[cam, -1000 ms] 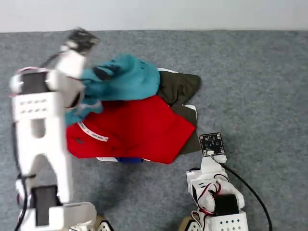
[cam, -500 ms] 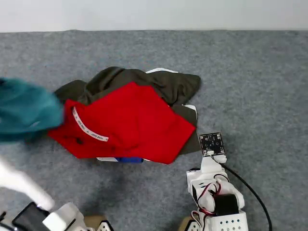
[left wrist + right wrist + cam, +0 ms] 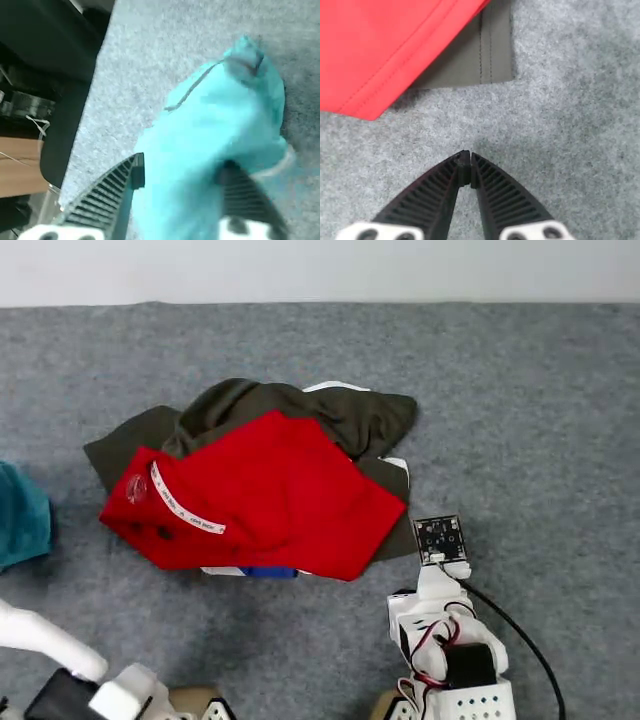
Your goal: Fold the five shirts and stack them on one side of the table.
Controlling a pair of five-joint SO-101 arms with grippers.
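We see the teal shirt [image 3: 20, 515] crumpled at the far left edge of the surface [image 3: 520, 420], well apart from the others. The left end effector [image 3: 182, 165] has its jaws spread wide with teal cloth between them; we cannot tell whether they press it. The red shirt [image 3: 270, 500] lies spread over the olive shirt [image 3: 350, 415] in the middle. A strip of blue shirt [image 3: 268, 572] shows under its near edge, and a bit of white shirt [image 3: 335, 387] shows at the far side. The right end effector [image 3: 470, 159] is closed and empty over bare surface, near the olive shirt's corner.
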